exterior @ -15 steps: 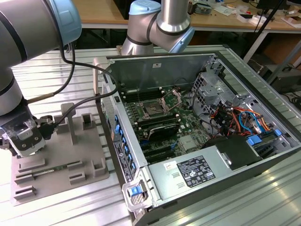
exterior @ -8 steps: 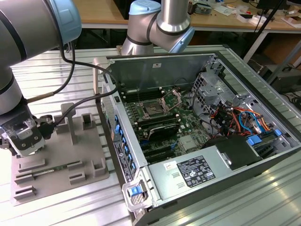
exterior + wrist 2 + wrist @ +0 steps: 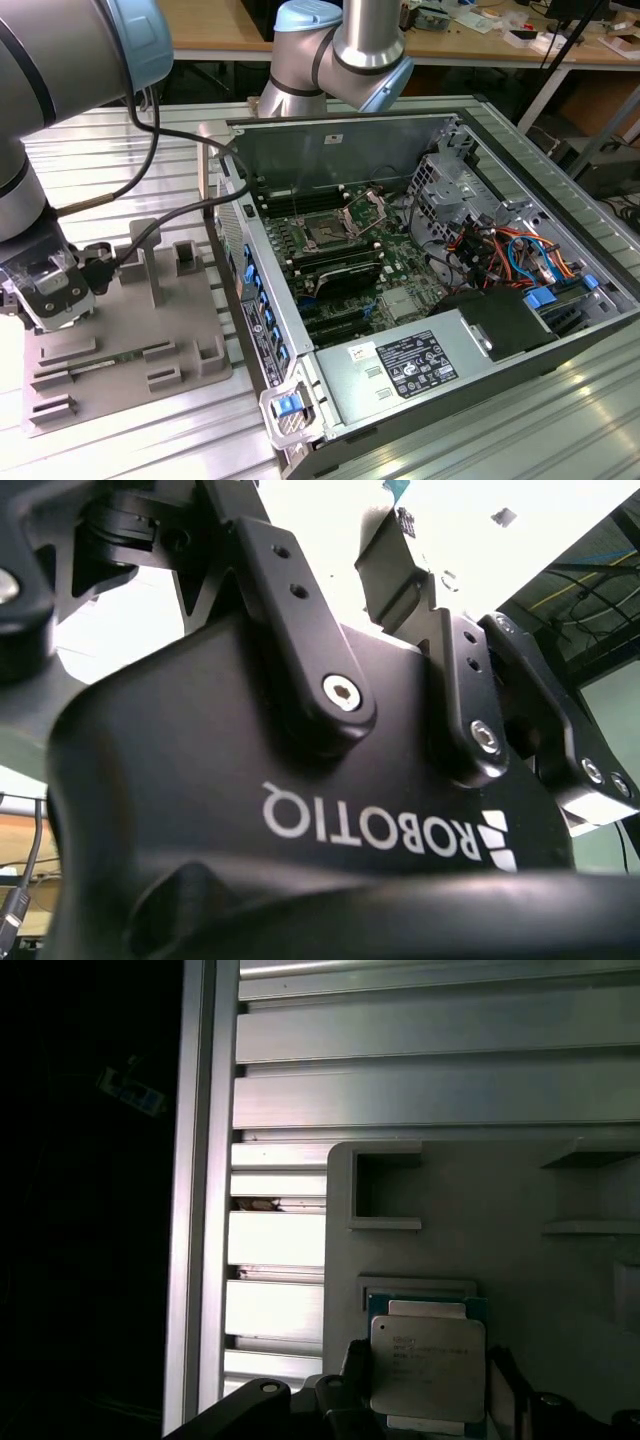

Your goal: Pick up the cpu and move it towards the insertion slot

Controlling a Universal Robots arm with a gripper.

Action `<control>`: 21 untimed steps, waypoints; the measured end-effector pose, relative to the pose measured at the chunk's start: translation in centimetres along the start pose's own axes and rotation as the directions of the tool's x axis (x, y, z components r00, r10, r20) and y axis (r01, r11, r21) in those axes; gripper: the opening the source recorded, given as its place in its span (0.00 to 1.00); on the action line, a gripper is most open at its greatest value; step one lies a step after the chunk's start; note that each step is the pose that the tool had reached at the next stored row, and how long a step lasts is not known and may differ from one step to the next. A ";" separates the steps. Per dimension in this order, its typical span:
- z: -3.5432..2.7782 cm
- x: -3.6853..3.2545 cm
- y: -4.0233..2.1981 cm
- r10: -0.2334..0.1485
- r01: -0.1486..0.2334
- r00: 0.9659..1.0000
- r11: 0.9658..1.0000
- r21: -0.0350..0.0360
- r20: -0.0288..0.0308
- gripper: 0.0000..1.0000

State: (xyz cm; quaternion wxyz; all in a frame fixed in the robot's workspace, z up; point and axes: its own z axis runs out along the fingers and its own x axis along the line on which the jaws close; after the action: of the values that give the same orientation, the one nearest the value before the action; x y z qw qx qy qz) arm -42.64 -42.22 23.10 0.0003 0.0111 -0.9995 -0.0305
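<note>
The cpu [image 3: 428, 1365], a flat square chip with a silvery top and a thin green rim, lies at a recess of the grey tray [image 3: 480, 1220] in the first wrist view. My gripper [image 3: 428, 1385] has a dark finger against each of the chip's two side edges and is shut on it. In the exterior view the gripper [image 3: 45, 300] hangs low over the tray [image 3: 130, 340] at the exterior view's left. The insertion slot [image 3: 325, 232] sits inside the open computer case, its silver bracket [image 3: 365, 210] tipped up, well off to the exterior view's right of the gripper.
Raised blocks [image 3: 185, 258] stand on the tray. The upright case wall [image 3: 250, 290] rises between tray and board. A power supply [image 3: 415, 365], cables [image 3: 500, 250] and memory slots [image 3: 335, 270] crowd the case. The ribbed aluminium table [image 3: 430, 1090] ends at an edge rail [image 3: 190, 1210].
</note>
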 end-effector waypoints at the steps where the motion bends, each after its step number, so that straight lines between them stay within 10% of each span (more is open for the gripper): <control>1: -0.02 0.00 0.00 0.000 0.000 1.000 1.000 0.000 0.000 0.55; 21: -0.71 0.00 0.04 0.000 0.000 1.000 1.000 0.000 0.000 0.55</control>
State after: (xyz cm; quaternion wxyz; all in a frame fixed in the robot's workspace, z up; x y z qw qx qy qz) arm -42.64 -42.22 23.82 0.0003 0.0111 -0.9995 -0.0305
